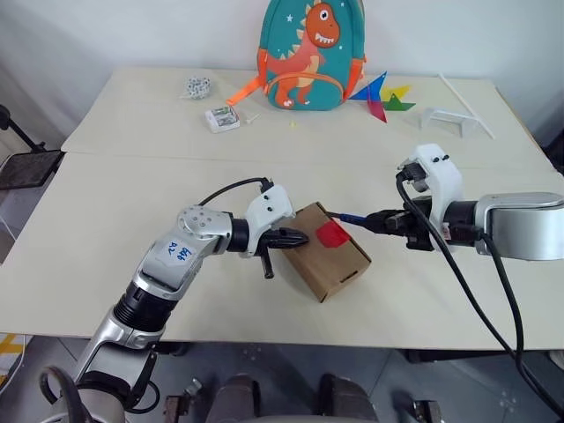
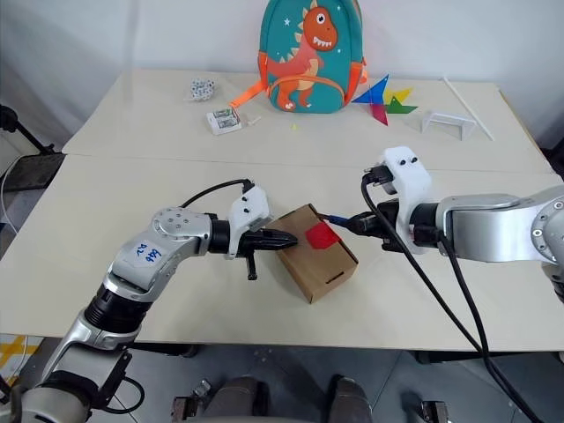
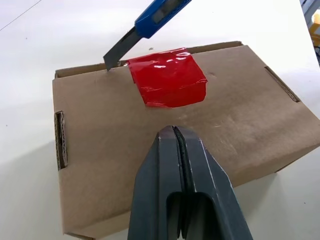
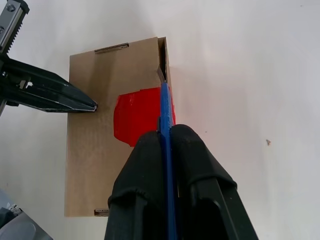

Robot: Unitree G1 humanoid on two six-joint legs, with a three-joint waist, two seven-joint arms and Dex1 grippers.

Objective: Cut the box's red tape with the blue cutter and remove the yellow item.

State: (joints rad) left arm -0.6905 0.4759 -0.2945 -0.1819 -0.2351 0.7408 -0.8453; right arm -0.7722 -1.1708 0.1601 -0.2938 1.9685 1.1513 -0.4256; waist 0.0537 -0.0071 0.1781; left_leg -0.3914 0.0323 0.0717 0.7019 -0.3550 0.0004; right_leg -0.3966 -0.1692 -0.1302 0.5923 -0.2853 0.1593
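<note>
A small brown corrugated cardboard box is seen lying closed near the front edge of the white table. The left gripper, fingers pressed fully together and empty, is set tip-down on the box's top face. The right gripper is clamped on the slim blue cutter. The blade tip is placed at the flap seam, just beside the bright red tape patch.

**Setting: robot test room, staged worktop**

Plain white walls at 12 o'clock. Two cream worktops butted together, seam running 9 to 3. Assorted props at 12: dinosaur backpack, paper pinwheel, white stand. Grey floor at 6.
</note>
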